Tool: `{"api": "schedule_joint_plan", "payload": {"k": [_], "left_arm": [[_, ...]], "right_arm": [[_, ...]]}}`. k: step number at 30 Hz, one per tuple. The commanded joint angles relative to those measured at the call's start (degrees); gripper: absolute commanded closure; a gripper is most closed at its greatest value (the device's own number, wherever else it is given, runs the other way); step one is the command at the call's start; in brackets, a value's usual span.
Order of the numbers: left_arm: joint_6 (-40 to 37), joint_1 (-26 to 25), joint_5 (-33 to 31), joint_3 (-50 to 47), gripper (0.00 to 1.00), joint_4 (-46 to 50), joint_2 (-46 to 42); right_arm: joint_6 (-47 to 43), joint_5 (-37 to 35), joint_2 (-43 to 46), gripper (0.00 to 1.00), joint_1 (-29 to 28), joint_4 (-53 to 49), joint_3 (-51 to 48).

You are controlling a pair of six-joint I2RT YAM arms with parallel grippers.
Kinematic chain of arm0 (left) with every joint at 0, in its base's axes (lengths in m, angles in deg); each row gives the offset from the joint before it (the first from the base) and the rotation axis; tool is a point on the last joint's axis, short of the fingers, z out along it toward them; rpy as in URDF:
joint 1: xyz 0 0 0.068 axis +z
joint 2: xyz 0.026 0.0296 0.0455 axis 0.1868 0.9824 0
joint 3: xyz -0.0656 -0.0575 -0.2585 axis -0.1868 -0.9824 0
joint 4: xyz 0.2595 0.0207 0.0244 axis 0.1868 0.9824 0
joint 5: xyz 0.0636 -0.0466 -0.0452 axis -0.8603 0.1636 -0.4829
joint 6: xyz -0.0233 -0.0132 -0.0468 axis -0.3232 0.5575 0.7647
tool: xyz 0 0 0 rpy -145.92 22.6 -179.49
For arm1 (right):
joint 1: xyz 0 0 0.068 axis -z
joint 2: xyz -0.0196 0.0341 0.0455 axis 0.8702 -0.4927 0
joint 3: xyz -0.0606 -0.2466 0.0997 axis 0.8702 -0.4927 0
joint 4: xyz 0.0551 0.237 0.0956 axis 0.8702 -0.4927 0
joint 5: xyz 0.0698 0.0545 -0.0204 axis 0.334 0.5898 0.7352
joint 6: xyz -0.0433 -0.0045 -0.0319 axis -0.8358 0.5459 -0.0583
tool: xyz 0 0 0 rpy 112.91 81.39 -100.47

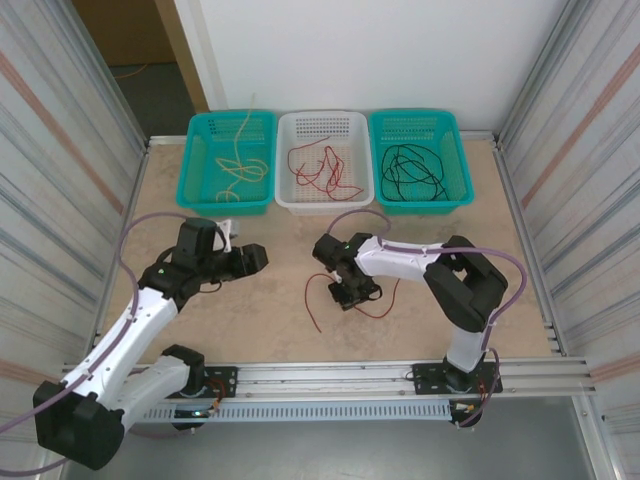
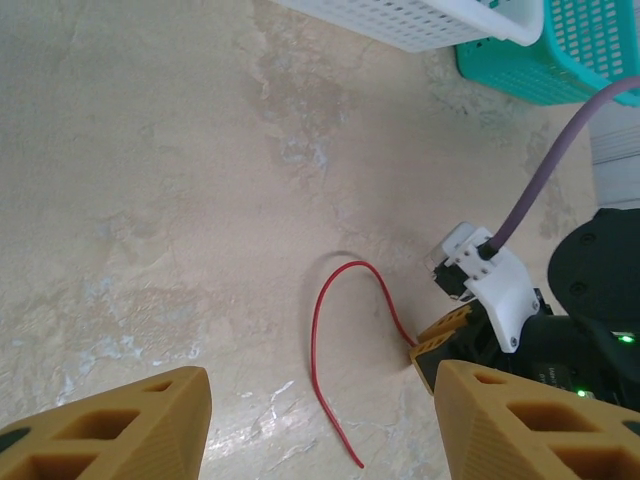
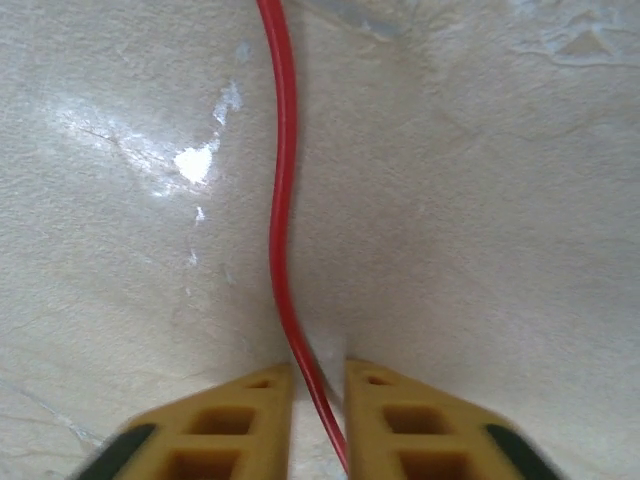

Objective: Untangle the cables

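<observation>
Across the top of the overhead frame, the left teal basket [image 1: 228, 204] holds a yellow cable [image 1: 240, 170], the white basket [image 1: 322, 205] a tangled red cable [image 1: 325, 172], and the right teal basket [image 1: 425, 203] a black cable [image 1: 412, 170]. Left of centre, the left pincer [image 2: 322, 400] hangs spread. At centre, the right pincer [image 3: 318, 390] pinches a loose red cable [image 3: 283, 200] lying on the bench [image 1: 260, 325].

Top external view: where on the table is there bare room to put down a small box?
Bare: the tan tabletop between the left arm and the loose thin red cable, and the narrow strip between the teal and white plastic baskets and both arms. Crowded: the centre, where the right arm's fingers pinch that cable.
</observation>
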Motion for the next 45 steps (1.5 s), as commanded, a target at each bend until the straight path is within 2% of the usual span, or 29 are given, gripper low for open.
{"api": "schedule_joint_plan", "payload": {"k": [1,3,8,13,18,26,34,39,42,45], "left_arm": [[1.04,0.31,1.93,-0.19,0.38,-2.61,0.39],[1.25,0.36,3.37,-0.25,0.37,-3.8,0.95],[4.15,-1.35,6.99,-2.13,0.32,-11.14,1.51],[5.58,-6.41,6.96,-2.38,0.27,-18.42,2.06],[3.09,-10.74,5.5,1.48,0.2,-18.21,3.86],[0.39,-11.48,5.45,7.05,0.18,-14.25,4.7],[-0.58,-13.68,5.66,8.62,0.24,-14.81,7.58],[-0.75,-13.86,1.85,10.24,0.37,-13.73,9.73],[-1.57,-13.81,-0.24,11.37,0.5,-12.98,10.46],[-2.35,-13.84,-0.31,12.04,0.57,-12.74,11.04]], "right_arm": [[0.9,-2.61,0.64,0.93,-0.65,-2.36,-0.43],[1.08,-5.51,2.66,1.0,-0.93,-1.77,-0.07],[0.79,-8.41,11.68,1.0,-1.14,0.61,0.28],[0.35,-9.41,21.48,1.0,-1.49,3.18,0.24],[-0.37,-10.03,29.02,1.0,-1.97,4.55,1.4],[-1.29,-8.46,36.37,1.0,-2.06,6.37,2.75],[-0.9,-4.96,38.52,1.0,-2.22,7.94,2.99],[-0.61,-1.89,39.36,1.0,-2.59,9.02,2.88],[-0.66,-1.84,39.63,1.0,-2.59,8.77,2.94],[-0.81,-2.37,39.93,1.0,-2.59,8.58,2.71]]}}
